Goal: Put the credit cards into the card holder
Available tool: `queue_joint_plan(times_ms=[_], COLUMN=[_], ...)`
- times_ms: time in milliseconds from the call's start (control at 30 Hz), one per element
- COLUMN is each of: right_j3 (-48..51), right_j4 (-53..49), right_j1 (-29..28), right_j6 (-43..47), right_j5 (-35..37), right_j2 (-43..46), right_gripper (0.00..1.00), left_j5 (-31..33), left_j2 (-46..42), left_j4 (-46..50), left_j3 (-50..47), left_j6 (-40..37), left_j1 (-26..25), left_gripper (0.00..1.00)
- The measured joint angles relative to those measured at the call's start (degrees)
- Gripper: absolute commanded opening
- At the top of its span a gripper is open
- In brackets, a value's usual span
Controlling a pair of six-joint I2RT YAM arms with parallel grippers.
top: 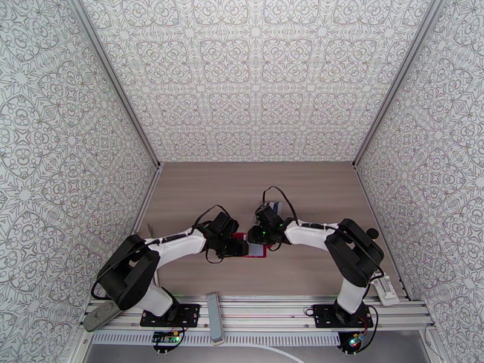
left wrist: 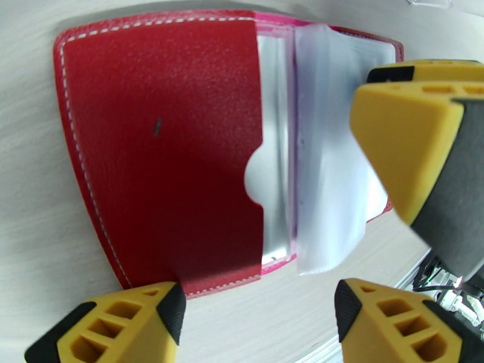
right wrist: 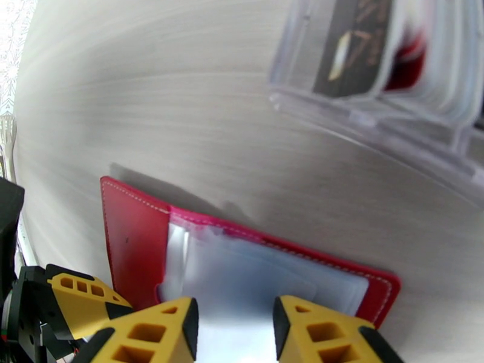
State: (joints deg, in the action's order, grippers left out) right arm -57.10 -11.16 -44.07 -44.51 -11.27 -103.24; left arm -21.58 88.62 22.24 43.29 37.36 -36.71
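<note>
— Left gripper [left wrist: 257,304]?
— Low over the open wallet [left wrist: 163,152] mid-table, fingers spread, holding nothing.
— Right gripper [right wrist: 235,319]?
— Opposite, over the clear sleeves [right wrist: 260,279]; fingers partly apart, can't tell if pinching.
— Room?
— Bare table [top: 199,189] around; cards [right wrist: 354,43] in clear case [right wrist: 375,116] just beyond.

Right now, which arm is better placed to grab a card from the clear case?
Right. The clear case of credit cards lies just beyond the right fingers, across the card holder from the left fingers, which sit at its red flap.
</note>
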Motion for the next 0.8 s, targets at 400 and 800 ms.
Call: queue_joint_plan(times_ms=[400,800], right_j3=[0.61,0.68], right_j4=[1.79,3.58], right_j1=[-0.74,-1.36], right_j6=[-2.29,-4.39], right_j5=[-1.62,-1.68], right_j2=[0.00,-0.02], right_gripper=[0.39,0.39], left_j5=[-0.83,-1.75], left_j2=[-0.02,-0.66], left_j4=[-0.26,-1.57], left_j3=[-0.02,-0.94], left_j6=[0.00,0.00], left_j1=[0.17,0.39], left_gripper=[0.74,0.76])
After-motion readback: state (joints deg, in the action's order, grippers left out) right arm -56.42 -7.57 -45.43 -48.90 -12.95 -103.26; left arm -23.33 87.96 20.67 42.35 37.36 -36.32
